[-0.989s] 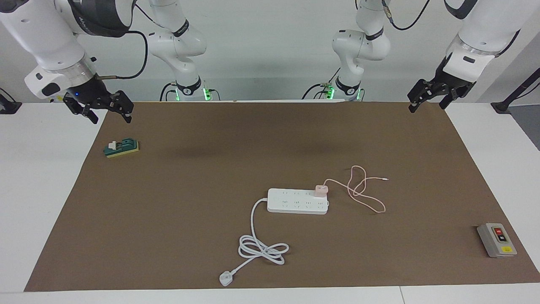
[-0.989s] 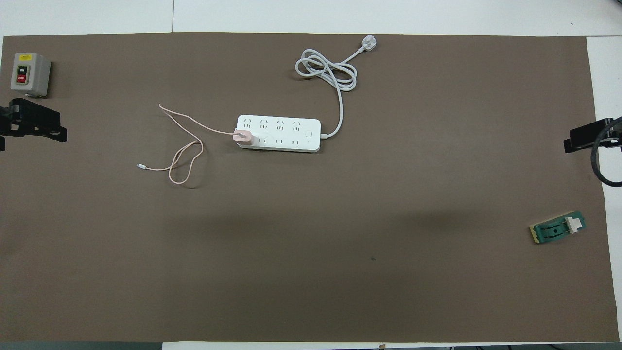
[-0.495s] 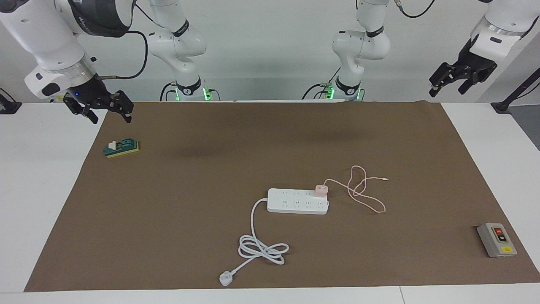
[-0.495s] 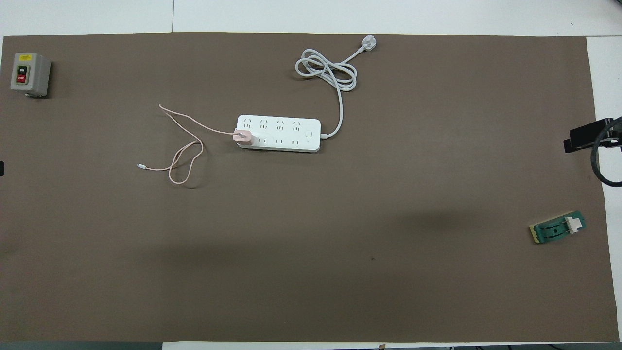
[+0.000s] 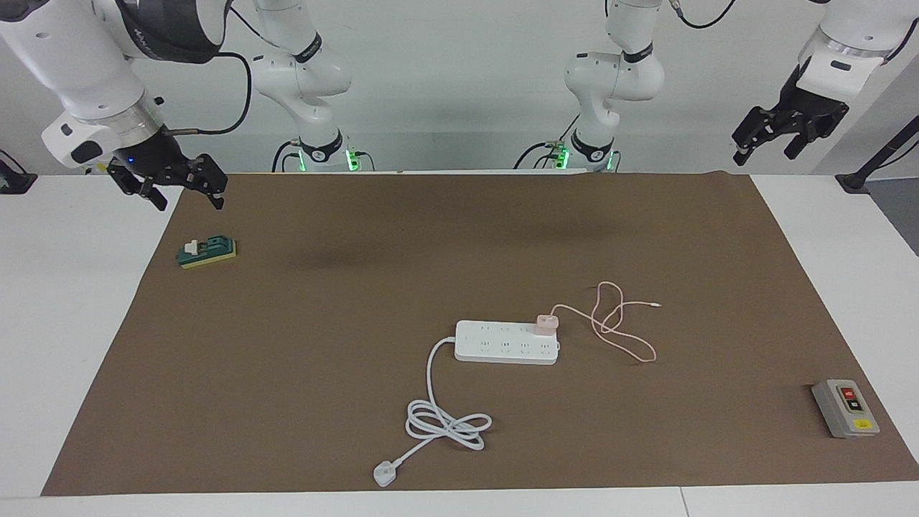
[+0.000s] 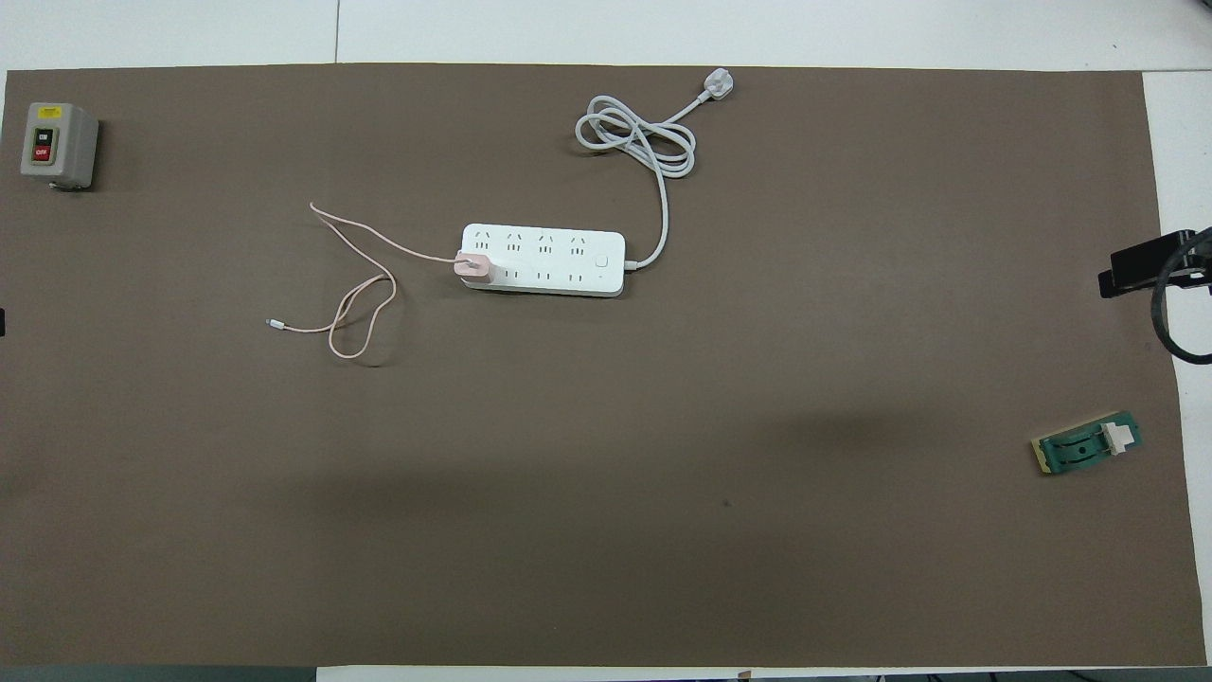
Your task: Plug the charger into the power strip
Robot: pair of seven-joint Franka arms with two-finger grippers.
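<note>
The white power strip [image 5: 507, 342] [image 6: 544, 260] lies mid-table on the brown mat. The pale pink charger [image 5: 546, 323] [image 6: 472, 268] stands on the strip's end toward the left arm's end of the table, in the socket row nearer to the robots; its prongs are hidden. Its thin pink cable [image 5: 622, 323] [image 6: 355, 303] loops loosely on the mat beside it. My left gripper [image 5: 764, 156] hangs open and empty, raised near the middle of the mat's edge at the left arm's end. My right gripper [image 5: 189, 205] [image 6: 1150, 270] waits open and empty over the mat's edge at the right arm's end.
The strip's thick white cord [image 5: 445, 424] coils toward the table's edge farthest from the robots and ends in a white plug [image 5: 385, 474] [image 6: 718, 87]. A grey switch box [image 5: 845, 408] [image 6: 59, 144] sits at the left arm's end. A small green part [image 5: 207, 251] [image 6: 1089, 445] lies on the mat nearer the robots than the right gripper.
My left gripper has risen and drawn back toward its own end of the table, leaving the overhead view. The right arm, the charger and the strip have not moved.
</note>
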